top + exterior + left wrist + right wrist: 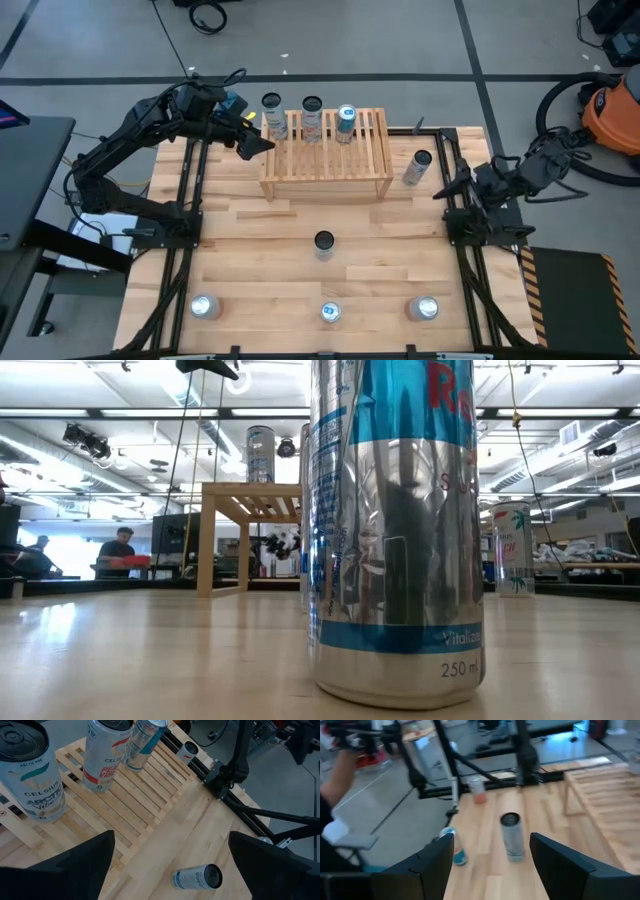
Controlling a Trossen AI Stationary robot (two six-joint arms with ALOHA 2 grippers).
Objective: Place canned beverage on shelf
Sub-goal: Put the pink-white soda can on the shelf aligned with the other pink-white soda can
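The light wooden slatted shelf (325, 155) stands at the table's far middle with three cans upright on its top (272, 115) (312, 118) (346, 122). One can (417, 167) stands on the table right of the shelf. Another can with a dark top (324, 243) stands mid-table. Three more cans line the near edge (205, 307) (331, 313) (424, 308). My left gripper (250, 145) hovers open beside the shelf's far left corner (75, 845), holding nothing. At the table's right edge my right gripper (445, 190) is open and empty, facing the dark-topped can (512, 835).
Black frame rails (190, 200) (465, 230) run along both sides of the table. In the low view a silver and blue can (395, 530) fills the foreground. An orange vacuum (612, 112) sits on the floor at far right. A person (120, 550) sits far back in the room.
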